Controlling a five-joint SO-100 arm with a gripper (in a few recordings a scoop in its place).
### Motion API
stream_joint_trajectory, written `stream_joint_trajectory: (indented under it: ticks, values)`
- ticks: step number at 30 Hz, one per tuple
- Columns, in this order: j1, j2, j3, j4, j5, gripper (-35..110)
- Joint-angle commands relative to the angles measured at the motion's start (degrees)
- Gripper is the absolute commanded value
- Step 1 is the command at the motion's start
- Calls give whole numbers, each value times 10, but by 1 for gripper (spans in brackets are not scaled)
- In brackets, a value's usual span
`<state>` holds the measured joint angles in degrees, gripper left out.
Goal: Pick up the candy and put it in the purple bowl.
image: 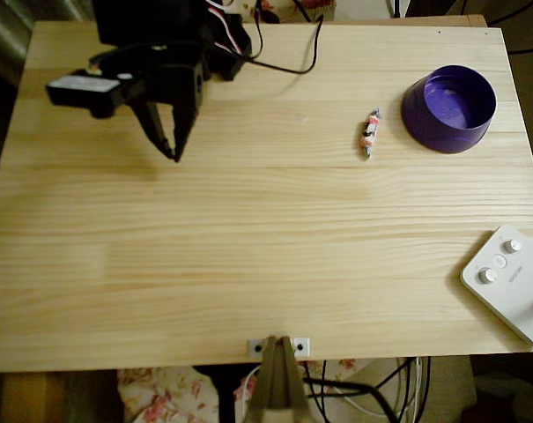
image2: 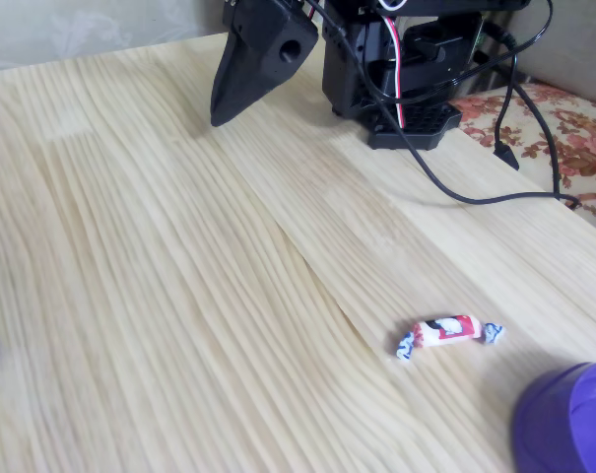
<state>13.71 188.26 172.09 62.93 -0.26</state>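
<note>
The candy (image: 370, 132) (image2: 447, 333), a small white wrapped sweet with red and dark marks and twisted ends, lies flat on the wooden table just left of the purple bowl (image: 448, 107) in the overhead view. The bowl stands upright near the back right corner with nothing inside; in the fixed view just its rim (image2: 573, 424) shows at the lower right. My black gripper (image: 174, 155) (image2: 219, 116) hangs over the back left of the table, far from the candy. Its fingertips meet in a point, with nothing held.
A white device with round knobs (image: 513, 282) lies at the front right corner. The arm's base and cables (image: 284, 53) (image2: 416, 89) sit at the back edge. A camera bracket (image: 277, 348) is fixed at the middle of the front edge.
</note>
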Motion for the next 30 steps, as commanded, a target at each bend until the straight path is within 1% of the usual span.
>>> stream_joint_trajectory:
  ticks: [1,23,30]
  values:
    - [11,8,-3,2,-2,-1]
    - [9,8,-3,2,-4,-1]
    - [-28,8,-2,2,-41,-1]
